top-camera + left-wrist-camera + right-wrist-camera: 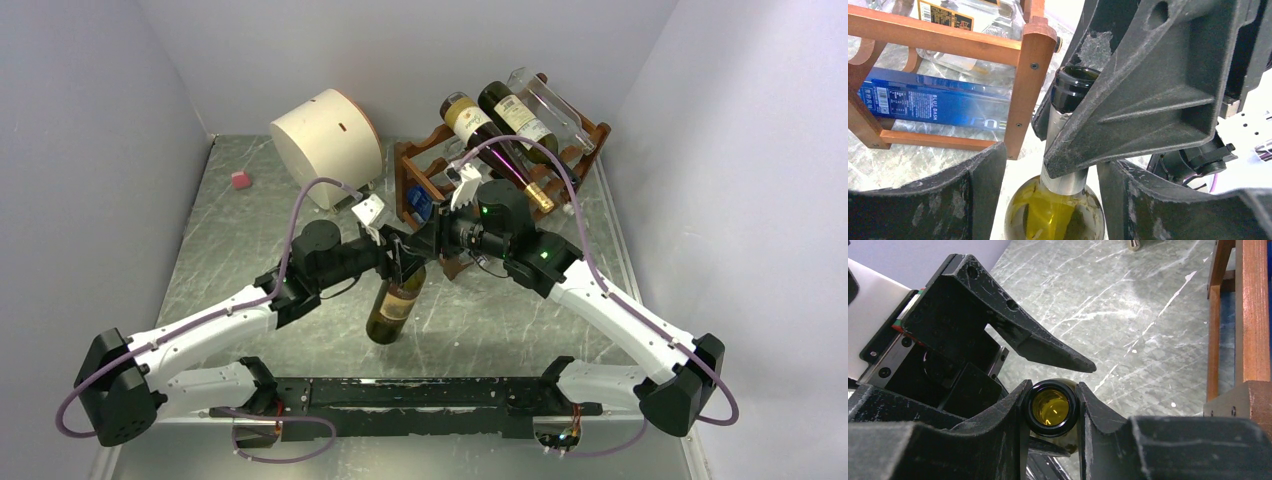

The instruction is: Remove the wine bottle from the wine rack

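Item: wine bottle (392, 305), olive-green glass, open mouth, grey foil on the neck. Place: centre of the overhead view, off the wine rack (406, 182), near the rack's left post, body slanting down toward the bottom of the frame over the grey marbled table (250, 235).

Right gripper (1052, 390): clamped on the bottle neck just under the lip; in its own wrist view the mouth sits squeezed between both fingers.

Left gripper (1050, 157): fingers apart, one on each side of the bottle's shoulder, lower centre of its wrist view. Whether they press the glass, I cannot tell.

Rack: reddish-brown wood, upper right of centre in the overhead view. Three bottles lie across its top; a blue bottle (933, 100) lies in a lower tier.

Other: cream drum (325, 135), upper left of the rack; small pink block (240, 180), further left.
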You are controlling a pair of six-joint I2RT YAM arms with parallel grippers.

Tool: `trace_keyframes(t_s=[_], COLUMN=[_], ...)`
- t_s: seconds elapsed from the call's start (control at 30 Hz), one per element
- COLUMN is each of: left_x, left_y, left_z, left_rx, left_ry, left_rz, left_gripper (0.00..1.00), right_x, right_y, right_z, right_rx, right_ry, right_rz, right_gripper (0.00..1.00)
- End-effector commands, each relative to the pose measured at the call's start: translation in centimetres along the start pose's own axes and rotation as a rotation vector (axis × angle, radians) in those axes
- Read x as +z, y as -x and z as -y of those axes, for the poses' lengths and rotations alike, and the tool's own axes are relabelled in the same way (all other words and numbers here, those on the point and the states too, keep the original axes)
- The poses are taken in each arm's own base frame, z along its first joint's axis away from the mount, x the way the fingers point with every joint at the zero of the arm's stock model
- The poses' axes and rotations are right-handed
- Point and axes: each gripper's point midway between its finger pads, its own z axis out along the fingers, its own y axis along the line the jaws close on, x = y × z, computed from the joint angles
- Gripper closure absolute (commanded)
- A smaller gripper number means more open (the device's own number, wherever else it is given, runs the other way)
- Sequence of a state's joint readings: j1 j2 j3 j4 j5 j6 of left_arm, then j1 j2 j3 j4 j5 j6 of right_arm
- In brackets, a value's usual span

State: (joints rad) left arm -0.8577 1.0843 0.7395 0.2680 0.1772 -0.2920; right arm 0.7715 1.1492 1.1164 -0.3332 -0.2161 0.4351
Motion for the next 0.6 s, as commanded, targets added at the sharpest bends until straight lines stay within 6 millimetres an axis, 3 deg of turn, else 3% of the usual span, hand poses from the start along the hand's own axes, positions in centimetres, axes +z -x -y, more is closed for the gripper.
trace_keyframes(t_s=[0.0, 0.1, 0.3, 0.37, 0.57], left_x=[0.3, 0.2, 0.1, -0.2, -1.5], left_y=[2.4, 2.5, 2.4, 2.6, 3.0], left_z=[0.8, 1.0, 0.7, 0.6, 0.4], left_rx=[0.033, 0.047, 0.087, 0.087, 0.057], left_ry=[-0.041, -0.054, -0.036, -0.025, 0.008], left_rz=[0.071, 0.076, 0.043, 0.041, 0.070], left_gripper=[0.30, 0.34, 0.85, 0.93, 0.93], right_x=[-1.1, -0.9, -0.8, -0.9, -1.2], right_y=[4.8, 4.7, 4.7, 4.8, 5.1], right_z=[-3.3, -3.3, -3.5, -3.6, -3.4], right_rx=[0.001, 0.000, 0.003, 0.004, -0.013], right_ry=[0.108, 0.110, 0.114, 0.117, 0.104], right_rz=[0.139, 0.126, 0.118, 0.123, 0.128], right_gripper=[1.00, 1.00, 0.98, 0.83, 0.36])
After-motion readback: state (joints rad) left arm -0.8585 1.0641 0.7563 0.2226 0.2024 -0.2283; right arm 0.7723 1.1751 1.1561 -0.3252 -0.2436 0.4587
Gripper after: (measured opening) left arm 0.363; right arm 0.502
